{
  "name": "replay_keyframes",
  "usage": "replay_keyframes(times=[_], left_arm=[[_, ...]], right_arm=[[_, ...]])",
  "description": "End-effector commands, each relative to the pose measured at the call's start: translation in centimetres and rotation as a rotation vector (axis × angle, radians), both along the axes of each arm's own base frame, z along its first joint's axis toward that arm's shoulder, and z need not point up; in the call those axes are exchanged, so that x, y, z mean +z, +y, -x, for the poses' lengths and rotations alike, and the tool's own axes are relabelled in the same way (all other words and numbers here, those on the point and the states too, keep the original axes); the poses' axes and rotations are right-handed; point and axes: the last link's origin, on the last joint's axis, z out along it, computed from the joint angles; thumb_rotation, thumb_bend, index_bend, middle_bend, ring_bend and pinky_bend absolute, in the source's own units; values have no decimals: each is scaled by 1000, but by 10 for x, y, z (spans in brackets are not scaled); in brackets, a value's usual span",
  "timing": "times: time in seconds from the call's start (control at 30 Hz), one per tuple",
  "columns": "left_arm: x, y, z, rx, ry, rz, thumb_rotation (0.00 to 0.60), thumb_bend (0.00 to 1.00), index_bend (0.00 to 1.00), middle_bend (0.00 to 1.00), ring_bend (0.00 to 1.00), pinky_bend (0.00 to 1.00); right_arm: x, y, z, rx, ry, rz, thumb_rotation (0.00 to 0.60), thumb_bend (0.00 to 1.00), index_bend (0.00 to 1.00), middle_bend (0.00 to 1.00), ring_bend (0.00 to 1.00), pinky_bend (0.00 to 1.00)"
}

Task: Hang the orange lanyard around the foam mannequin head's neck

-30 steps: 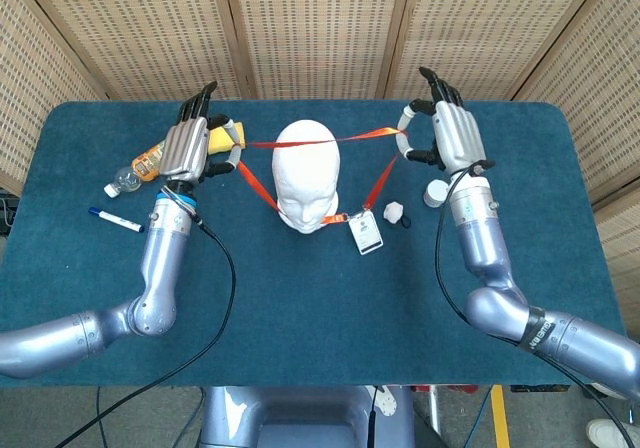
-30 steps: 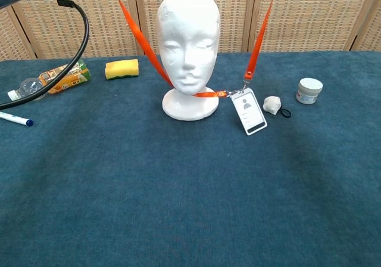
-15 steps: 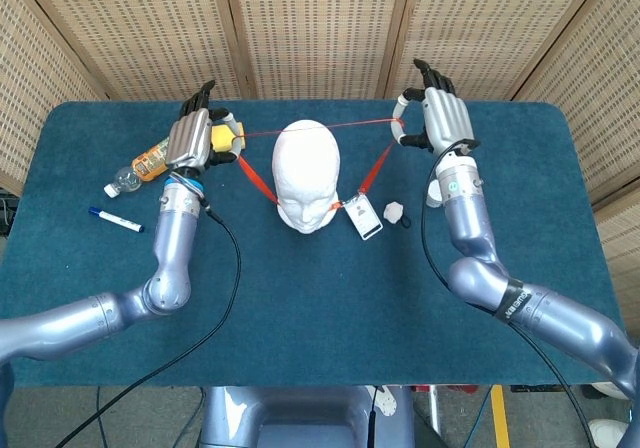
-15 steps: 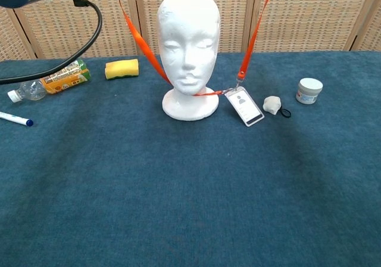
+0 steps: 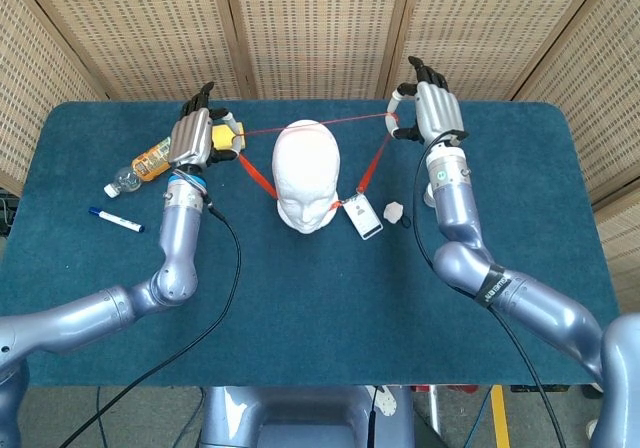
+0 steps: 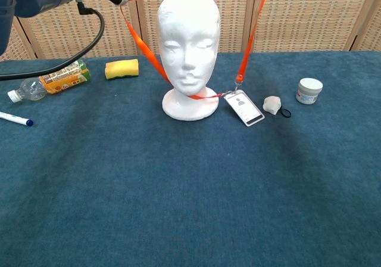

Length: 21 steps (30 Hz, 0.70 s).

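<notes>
Both held the orange lanyard [image 5: 375, 164] spread, left hand [image 5: 192, 138] and right hand [image 5: 430, 114] pinching it upper frame; rear strap shifted back, still over foam mannequin head [image 5: 305, 176] crown (badge [image 5: 362, 216] dragged closer), so ready to lower.

A white foam mannequin head [image 5: 303, 173] stands on a blue table [image 5: 320, 308]. The left hand [image 5: 195, 138] and right hand [image 5: 428, 113] hold an orange lanyard [image 5: 372, 168] stretched across it, its badge [image 5: 362, 217] resting beside the base.
</notes>
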Motion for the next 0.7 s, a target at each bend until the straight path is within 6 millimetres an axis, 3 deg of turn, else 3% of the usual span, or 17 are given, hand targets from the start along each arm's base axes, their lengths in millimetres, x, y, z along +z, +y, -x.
replay_keyframes(times=[0.03,0.07,0.13,0.17,0.2,0.27,0.63,0.7], left_arm=[[-3,2,0,-1,-6,3,600,502,557,0,0,0],[-4,2,0,-1,-5,4,600,501,392,0,0,0],[-6,3,0,-4,-4,6,600,465,111,0,0,0],[-7,4,-1,-6,-6,5,600,427,19,0,0,0],[-7,4,-1,-7,-14,3,600,401,0,0,0,0],[-8,4,-2,-7,-25,-2,600,341,0,0,0,0],[-1,7,4,-24,-24,-70,600,279,0,0,0,0],[0,8,4,-24,-17,-74,600,222,0,0,0,0]], right_arm=[[-4,-5,0,-13,-2,-2,600,411,714,30,0,0],[-5,-7,0,-16,-1,0,600,343,663,30,0,0],[-5,-11,1,-24,6,8,600,136,460,29,0,0],[-6,-12,3,-28,16,4,600,41,304,25,0,0],[-7,-13,4,-31,32,-9,600,0,197,18,0,0],[-7,-15,5,-31,52,-14,600,0,115,10,0,0],[-1,-17,7,-19,80,80,600,0,92,8,0,0],[-2,-17,11,-32,81,88,600,0,92,8,0,0]])
